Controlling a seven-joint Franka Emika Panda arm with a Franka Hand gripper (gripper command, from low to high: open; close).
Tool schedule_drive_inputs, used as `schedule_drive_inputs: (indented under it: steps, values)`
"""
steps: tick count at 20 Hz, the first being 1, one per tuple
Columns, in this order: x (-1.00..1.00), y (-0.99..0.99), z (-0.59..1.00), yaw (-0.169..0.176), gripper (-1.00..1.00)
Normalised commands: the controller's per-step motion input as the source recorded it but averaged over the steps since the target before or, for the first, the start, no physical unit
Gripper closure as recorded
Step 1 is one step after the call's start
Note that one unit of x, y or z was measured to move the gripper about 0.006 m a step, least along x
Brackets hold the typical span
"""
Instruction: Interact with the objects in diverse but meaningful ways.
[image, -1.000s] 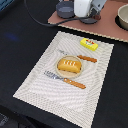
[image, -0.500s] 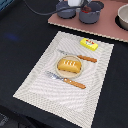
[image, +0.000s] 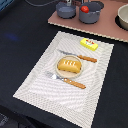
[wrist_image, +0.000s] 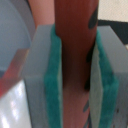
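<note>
Two green pads (wrist_image: 52, 95) clamp a brown sausage (wrist_image: 75, 55), its ends cut off, long axis along the fingers. Bread (image: 69, 65) sits mid-mat (image: 35, 85).

1 golden scored bread loaf (image: 69, 65), sitting on 1 tan plate (image: 61, 73). 2 orange-handled cutlery pieces: 1 knife (image: 80, 56) beside the plate toward the placemat's far edge, 1 fork (image: 67, 80) beside the plate toward its near edge. 1 yellow packet block (image: 89, 44) at the far corner of 1 pale striped placemat (image: 35, 85). 2 grey-blue pots (image: 65, 8) on 1 pinkish board (image: 107, 29); 1 red tomato (image: 85, 9) in the second pot (image: 91, 12). 1 pale bowl (image: 123, 17) at the board's edge, partly cut off. 1 brown sausage (wrist_image: 74, 60), seen only in the wrist view, between 2 green pads (wrist_image: 52, 80).
</note>
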Motion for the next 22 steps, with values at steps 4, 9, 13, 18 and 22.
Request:
schedule_drive_inputs:
  steps: [4,9,13,18,22]
  values:
    - [-0.57,0.51,-0.23,0.026,1.00]
    - [-0.47,0.42,-0.32,0.017,1.00]
    - [-0.44,0.27,-0.29,0.016,1.00]
    - [-0.09,0.03,-0.14,0.002,1.00]
    - [-0.09,0.13,-0.22,0.002,1.00]
